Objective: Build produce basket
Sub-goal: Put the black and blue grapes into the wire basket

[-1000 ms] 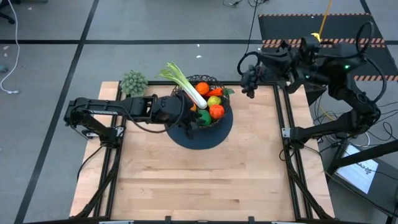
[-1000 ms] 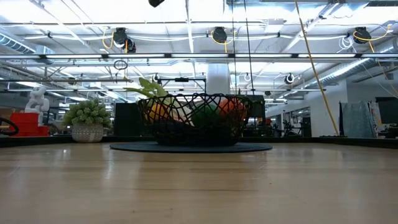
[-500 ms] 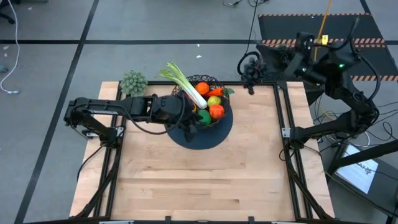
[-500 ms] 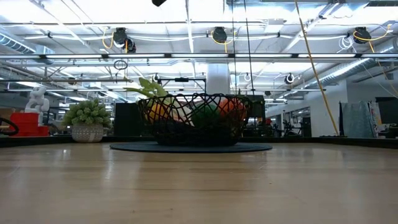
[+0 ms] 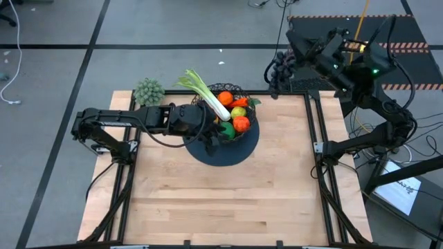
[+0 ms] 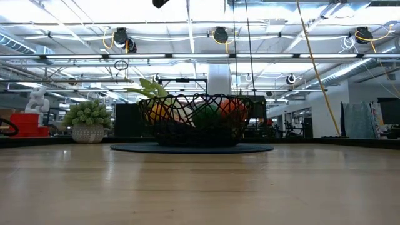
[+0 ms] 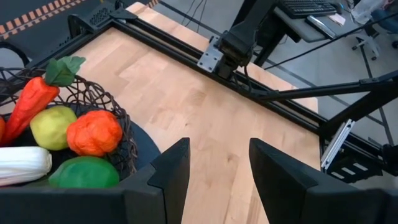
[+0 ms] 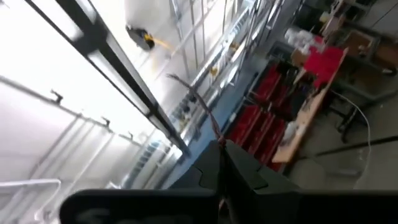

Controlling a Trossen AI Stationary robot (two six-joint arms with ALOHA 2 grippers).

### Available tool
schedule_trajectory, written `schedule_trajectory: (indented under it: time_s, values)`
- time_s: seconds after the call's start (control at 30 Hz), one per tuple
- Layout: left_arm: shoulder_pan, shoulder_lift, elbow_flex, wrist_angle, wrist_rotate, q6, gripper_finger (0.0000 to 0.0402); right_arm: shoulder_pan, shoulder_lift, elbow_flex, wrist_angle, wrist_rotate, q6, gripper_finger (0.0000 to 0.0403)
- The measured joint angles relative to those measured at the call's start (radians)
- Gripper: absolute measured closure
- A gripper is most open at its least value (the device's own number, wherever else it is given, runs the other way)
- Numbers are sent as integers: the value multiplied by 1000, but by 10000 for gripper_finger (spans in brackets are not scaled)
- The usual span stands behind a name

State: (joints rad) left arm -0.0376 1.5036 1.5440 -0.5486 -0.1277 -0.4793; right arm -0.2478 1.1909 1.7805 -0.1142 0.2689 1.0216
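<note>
Raised farther away, right hand (image 5: 275, 71) (pressed together) clears basket (image 5: 231, 111); left hand (image 5: 209, 137), spread, beside it.

Open left pincer (image 7: 219, 167) beside basket (image 7: 121, 134)

Dark jointed arms (image 5: 124, 119) (seemingly cabled)

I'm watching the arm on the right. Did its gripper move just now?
Yes. In the high view, the right gripper has lifted back from the table's far right corner, beyond the edge. The basket stayed put.
</note>
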Motion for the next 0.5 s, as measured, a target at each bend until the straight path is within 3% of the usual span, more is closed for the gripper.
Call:
schedule_trajectory:
  time_s: [0.33, 0.5]
  values:
    - [0, 0, 0, -1, 0, 7, 236, 0, 26, -1, 131, 122, 40, 401]
    - [-1, 0, 0, -1, 0, 6, 236, 0, 31, -1, 159, 129, 39, 401]
